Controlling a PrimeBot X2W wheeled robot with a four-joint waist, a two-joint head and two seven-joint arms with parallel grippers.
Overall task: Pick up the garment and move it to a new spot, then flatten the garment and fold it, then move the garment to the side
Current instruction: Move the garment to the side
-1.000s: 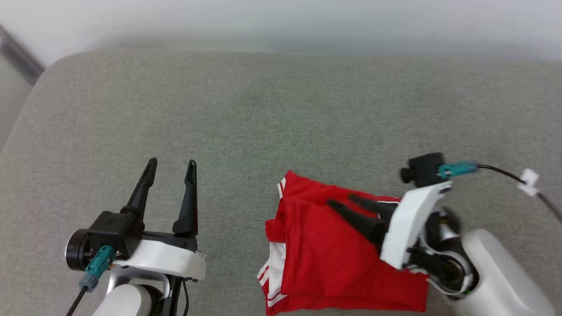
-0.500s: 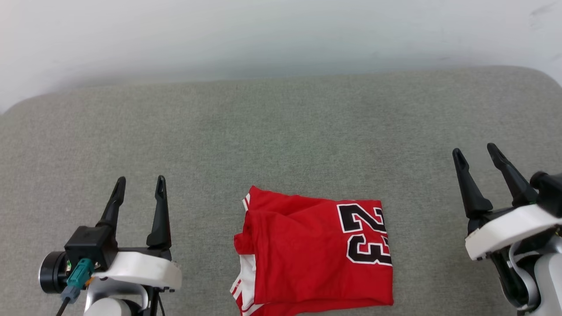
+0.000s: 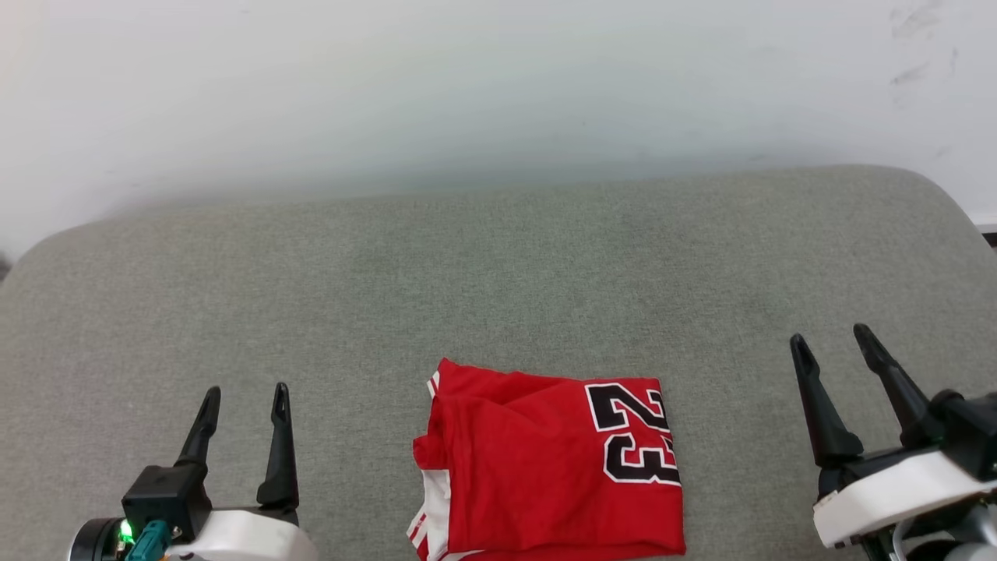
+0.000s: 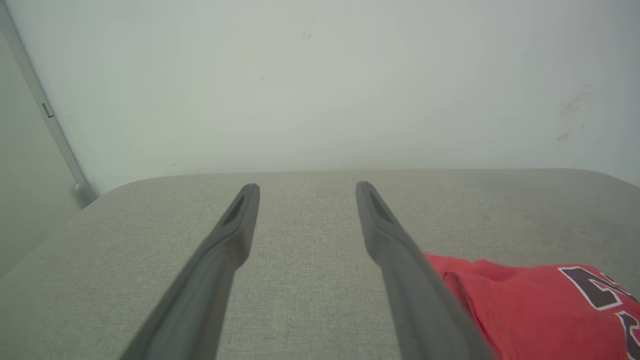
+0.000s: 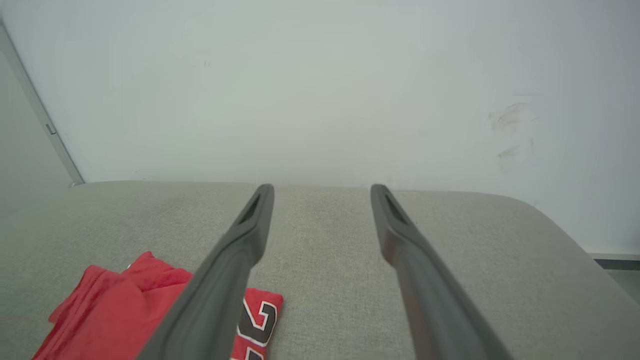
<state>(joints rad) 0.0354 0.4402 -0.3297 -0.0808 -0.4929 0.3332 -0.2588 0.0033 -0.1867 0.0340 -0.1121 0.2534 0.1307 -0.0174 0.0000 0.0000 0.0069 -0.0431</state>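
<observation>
The garment (image 3: 537, 475), a bright red jersey with black white-outlined numbers and striped white trim, lies folded into a rough rectangle on the grey cushion (image 3: 498, 273), low in the middle of the head view. It also shows at the lower right of the left wrist view (image 4: 535, 305) and the lower left of the right wrist view (image 5: 115, 310). My left gripper (image 3: 245, 393) stands open to the garment's left, well apart from it. My right gripper (image 3: 832, 341) stands open to its right, also apart. Nothing is between either pair of fingers.
A pale wall (image 3: 498, 93) rises right behind the cushion's far edge. The cushion's rounded corners sit at the far left (image 3: 47, 249) and far right (image 3: 942, 195). A grey vertical strip (image 4: 45, 110) runs down the wall at the left.
My right gripper has lifted off the garment and drawn back to the right, open. The head view has swung and tilted up, so everything sits lower in it. The garment lies still.
</observation>
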